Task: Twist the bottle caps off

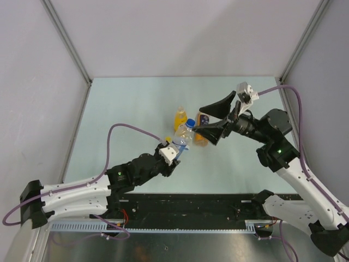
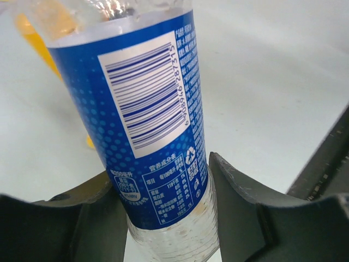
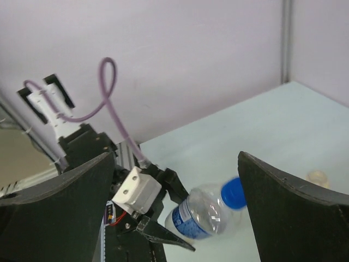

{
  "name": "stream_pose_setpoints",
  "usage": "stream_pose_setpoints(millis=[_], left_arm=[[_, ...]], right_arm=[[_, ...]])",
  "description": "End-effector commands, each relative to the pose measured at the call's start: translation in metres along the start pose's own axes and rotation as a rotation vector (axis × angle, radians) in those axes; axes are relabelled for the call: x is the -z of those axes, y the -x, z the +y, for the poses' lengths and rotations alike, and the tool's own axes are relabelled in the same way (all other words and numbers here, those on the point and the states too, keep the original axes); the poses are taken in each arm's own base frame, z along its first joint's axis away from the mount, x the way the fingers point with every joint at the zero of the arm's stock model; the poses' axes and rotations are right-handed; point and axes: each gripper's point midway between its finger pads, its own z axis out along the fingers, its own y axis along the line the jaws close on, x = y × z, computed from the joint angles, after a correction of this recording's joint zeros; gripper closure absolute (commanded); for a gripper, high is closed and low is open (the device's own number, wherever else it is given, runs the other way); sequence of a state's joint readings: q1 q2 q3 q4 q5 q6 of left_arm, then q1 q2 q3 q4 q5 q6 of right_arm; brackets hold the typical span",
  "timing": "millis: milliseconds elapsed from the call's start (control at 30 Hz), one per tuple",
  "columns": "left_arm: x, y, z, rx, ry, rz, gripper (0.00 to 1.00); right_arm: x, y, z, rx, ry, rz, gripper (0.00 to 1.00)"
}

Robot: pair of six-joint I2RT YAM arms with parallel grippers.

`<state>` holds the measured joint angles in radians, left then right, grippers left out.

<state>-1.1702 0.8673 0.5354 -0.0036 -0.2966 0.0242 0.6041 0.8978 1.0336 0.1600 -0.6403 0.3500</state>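
My left gripper (image 1: 180, 147) is shut on the lower body of the clear bottle (image 1: 184, 136), which has a blue label. Seen from the left wrist, the bottle (image 2: 158, 125) sits tight between both dark fingers (image 2: 245, 213). It tilts toward the right arm, and its blue cap (image 1: 190, 123) is on. My right gripper (image 1: 199, 119) stands open just beyond that cap, one finger on each side and not touching it. From the right wrist, the blue cap (image 3: 233, 193) lies close to the right finger (image 3: 289, 213). A yellow cap (image 1: 168, 140) lies by the left gripper.
A yellow-orange bottle (image 1: 180, 117) stands behind the clear one. An orange bottle (image 1: 202, 136) stands under the right gripper's lower finger. A small pale cap (image 3: 317, 177) sits on top of the yellow-orange bottle in the right wrist view. Grey walls enclose the table (image 1: 125, 103).
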Motion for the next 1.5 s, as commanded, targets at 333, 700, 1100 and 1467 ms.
stream_pose_setpoints(millis=[333, 700, 1100, 1467], left_arm=[[0.007, 0.029, 0.048, -0.071, 0.419, 0.033, 1.00], [0.001, 0.036, 0.045, -0.159, 0.476, 0.077, 1.00], [0.002, 0.039, 0.044, -0.160, 0.476, 0.071, 1.00], [0.001, 0.038, 0.042, -0.166, 0.471, 0.077, 1.00]], right_arm=[[-0.019, -0.009, -0.066, -0.225, -0.293, -0.009, 0.01], [-0.022, -0.038, -0.095, -0.335, -0.384, 0.057, 0.15], [-0.029, -0.050, -0.095, -0.377, -0.350, 0.091, 0.41], [-0.031, -0.049, -0.088, -0.393, -0.305, 0.097, 0.84]])
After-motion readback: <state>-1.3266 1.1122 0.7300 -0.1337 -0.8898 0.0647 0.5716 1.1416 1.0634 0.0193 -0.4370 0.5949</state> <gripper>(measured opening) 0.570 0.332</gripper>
